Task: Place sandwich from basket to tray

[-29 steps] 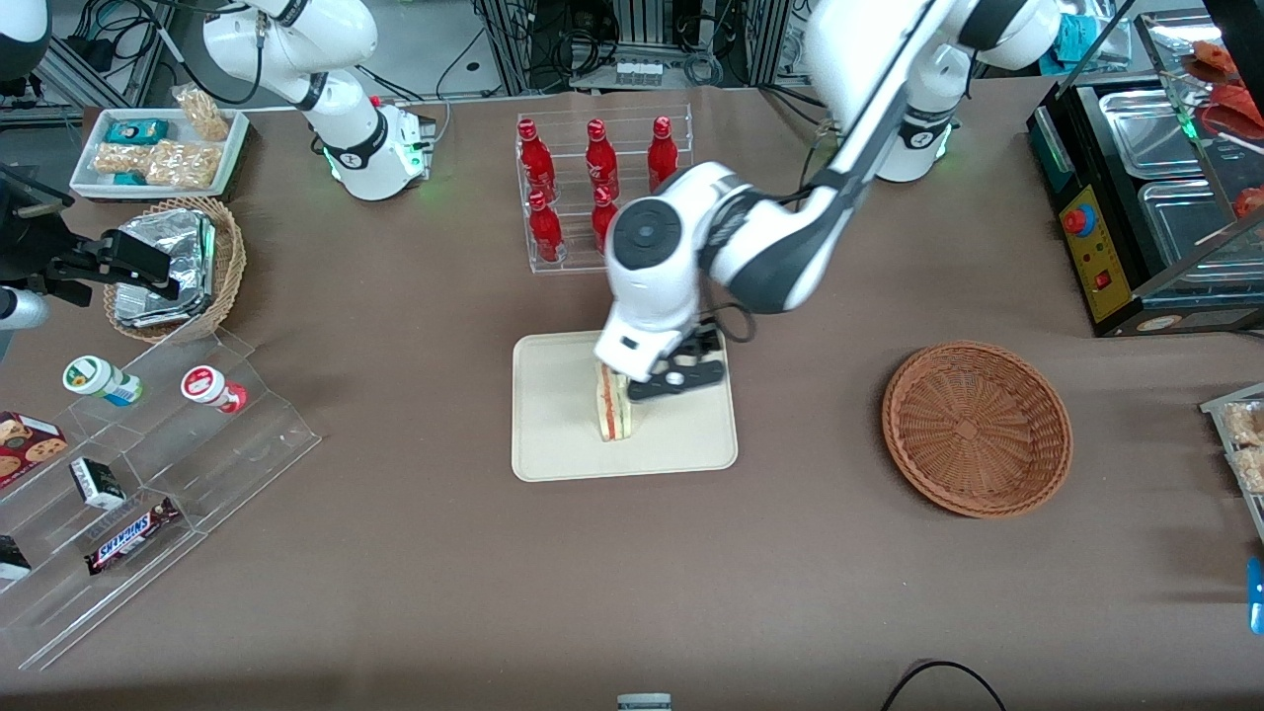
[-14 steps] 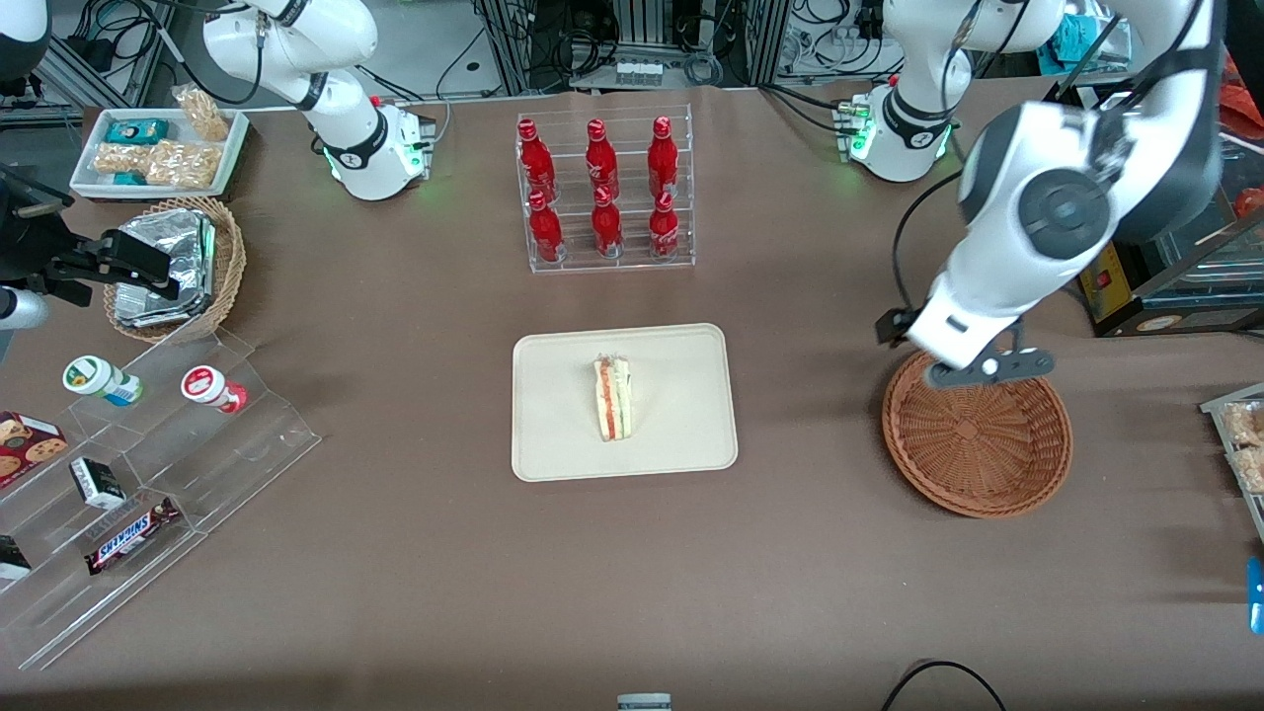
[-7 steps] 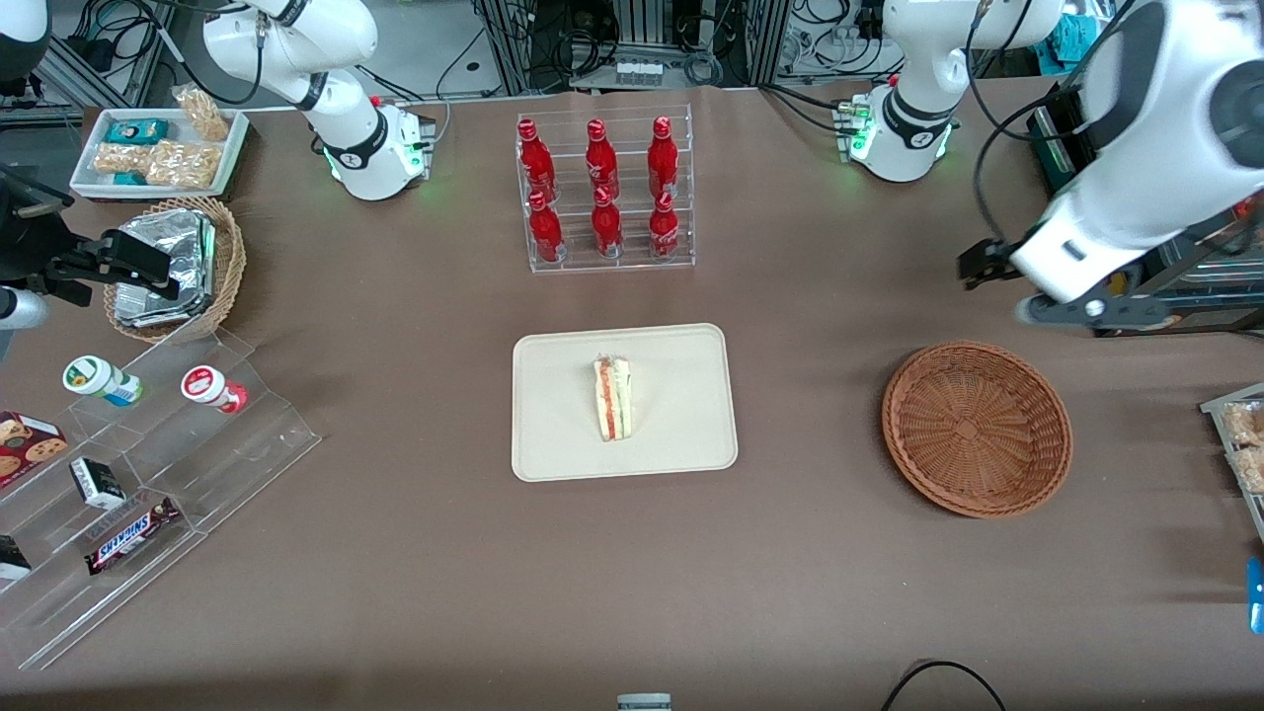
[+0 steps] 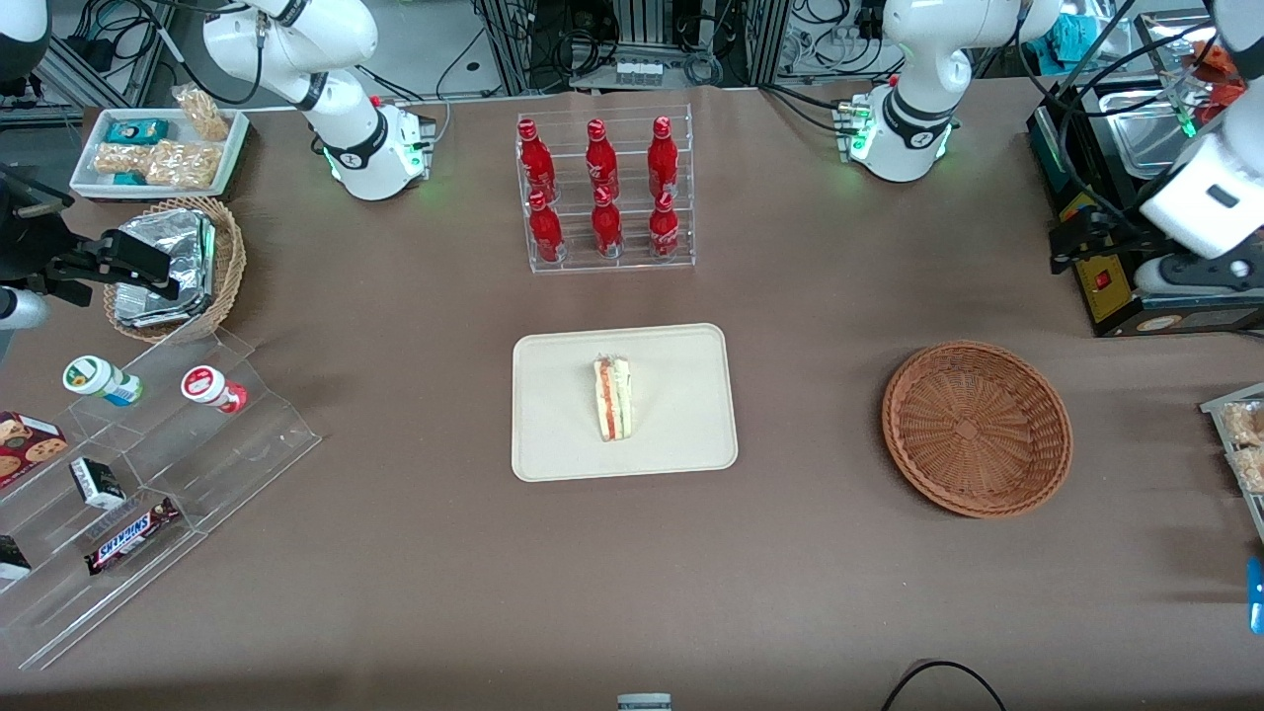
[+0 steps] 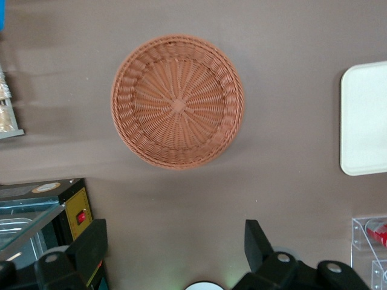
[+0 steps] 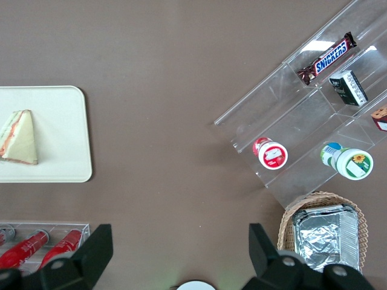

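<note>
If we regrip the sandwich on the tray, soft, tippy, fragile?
The sandwich looks like soft white bread, so likely light and squashy. It stands on a narrow edge on the tray, so a push may tip it. Loose layers could slide. The gripper hangs open, high above the table.

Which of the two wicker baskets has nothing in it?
The shallow reddish-brown basket toward the working arm's end, near the open gripper. The deeper tan basket holds foil packets.
</note>
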